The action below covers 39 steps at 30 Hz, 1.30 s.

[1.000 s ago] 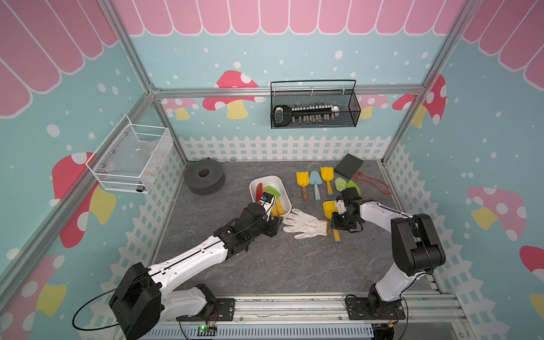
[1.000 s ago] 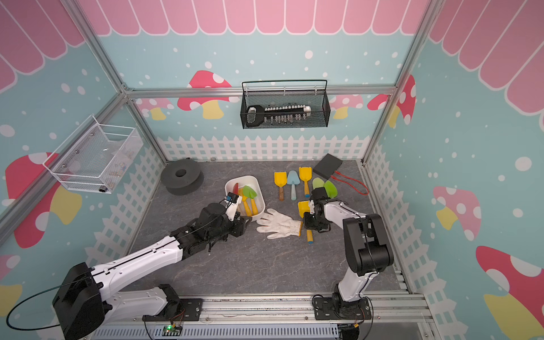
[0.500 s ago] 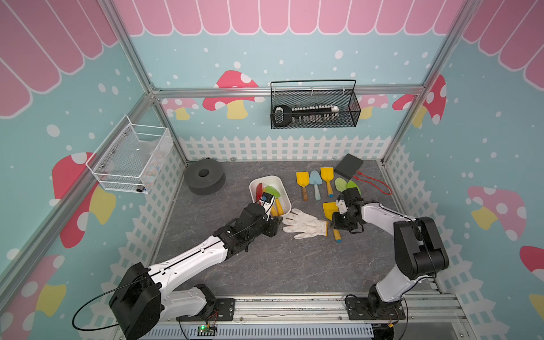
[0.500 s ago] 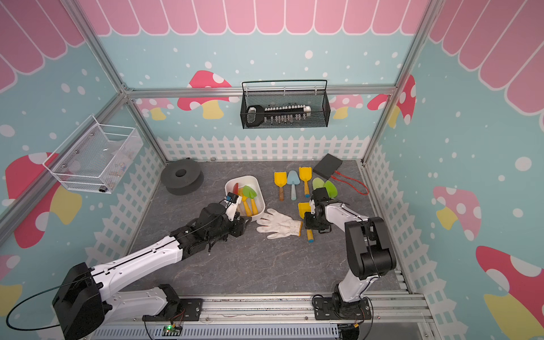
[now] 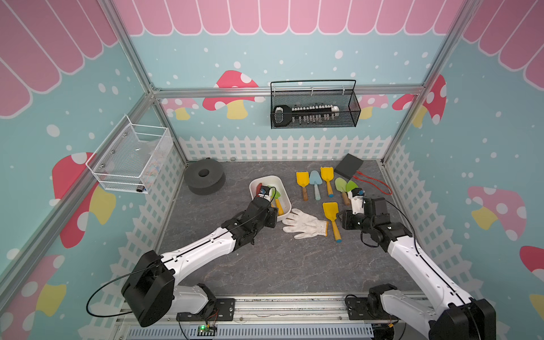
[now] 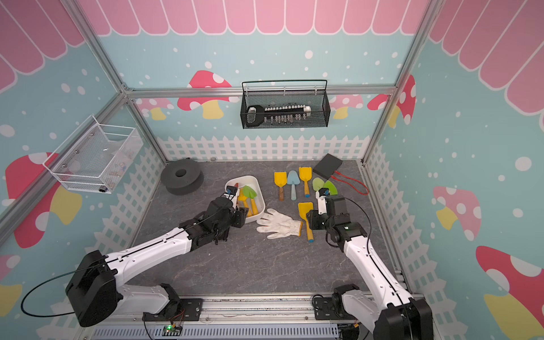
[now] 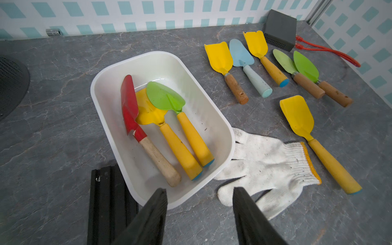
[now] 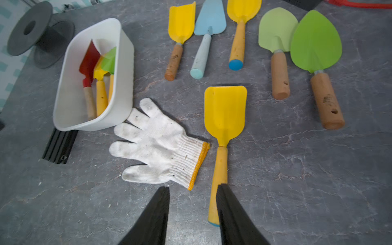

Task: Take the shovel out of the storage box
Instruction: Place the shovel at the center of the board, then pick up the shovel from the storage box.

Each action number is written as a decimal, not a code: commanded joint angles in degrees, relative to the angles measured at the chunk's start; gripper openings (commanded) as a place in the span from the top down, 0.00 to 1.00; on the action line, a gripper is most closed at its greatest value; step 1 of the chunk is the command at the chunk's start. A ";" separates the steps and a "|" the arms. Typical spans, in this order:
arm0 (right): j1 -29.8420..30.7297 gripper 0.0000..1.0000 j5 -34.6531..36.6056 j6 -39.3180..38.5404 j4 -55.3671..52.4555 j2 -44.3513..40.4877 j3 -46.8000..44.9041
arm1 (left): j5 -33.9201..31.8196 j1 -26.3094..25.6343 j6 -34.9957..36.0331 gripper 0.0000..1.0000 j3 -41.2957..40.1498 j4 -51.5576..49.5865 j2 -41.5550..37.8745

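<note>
3 shovels [image 7: 180, 150] sit in the storage box [image 7: 197, 99] w/ blades overlapping. Left jaws apart, empty, above its near rim; right jaws apart, empty, by a loose yellow shovel [image 8: 224, 112]. We risk lifting 2 together or tipping the box.

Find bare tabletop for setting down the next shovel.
Biggest bare patch: grey tabletop between the white knit glove and the metal front rail. Smaller one left of the white plastic storage box. Crowded: the mixed-colour shovel row and lone yellow shovel.
</note>
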 commanded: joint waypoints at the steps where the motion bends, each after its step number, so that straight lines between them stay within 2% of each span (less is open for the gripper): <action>1: 1.24 0.57 -2.44 0.20 0.07 -2.05 -0.97 | -3.22 1.40 -2.27 0.46 5.60 -4.62 4.34; 4: 2.22 0.57 -2.77 0.28 -0.53 -2.84 -0.85 | -3.20 3.03 -3.92 0.46 10.05 -7.64 9.18; 11: 2.76 0.57 -4.27 0.48 -1.41 -2.52 -0.63 | -3.22 7.15 -6.43 0.55 18.08 -12.42 18.92; 18: 3.20 0.57 -4.57 0.59 -1.72 -3.80 -0.81 | -13.90 7.30 -3.71 0.57 26.34 -16.51 27.50; 27: 3.33 0.57 -4.48 0.76 -1.82 -5.51 -1.16 | -21.20 7.45 -0.61 0.60 34.69 -19.80 35.30; 39: 3.37 0.57 -4.96 0.76 -2.00 -6.45 -1.17 | -20.24 9.74 -1.73 0.60 41.03 -22.71 43.20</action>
